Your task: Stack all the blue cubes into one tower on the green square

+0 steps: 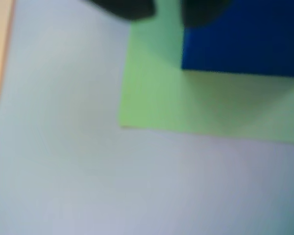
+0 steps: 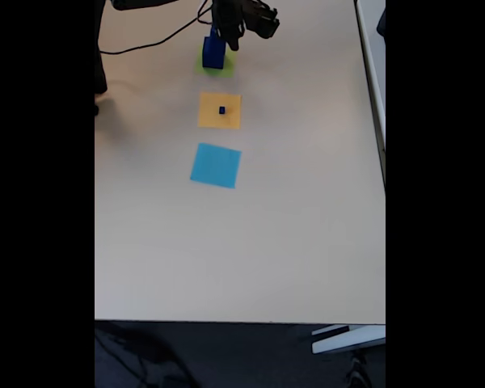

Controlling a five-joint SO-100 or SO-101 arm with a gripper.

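A stack of blue cubes (image 2: 213,52) stands on the green square (image 2: 218,66) at the far end of the table in the fixed view. In the blurred wrist view its big bottom cube (image 1: 242,41) sits on the green square (image 1: 157,93) at the upper right. A tiny blue cube (image 2: 222,110) rests on the orange square (image 2: 219,120). My gripper (image 2: 226,34) hovers just above and right of the stack. In the wrist view the gripper (image 1: 167,13) shows as two dark fingers (image 1: 130,9) standing apart, green paper between them, nothing held.
A light-blue square (image 2: 216,165) lies nearer the camera than the orange one. A black cable (image 2: 149,44) runs across the far left of the table (image 2: 291,226). The table's right edge has a white rail (image 2: 372,81). The near half is bare.
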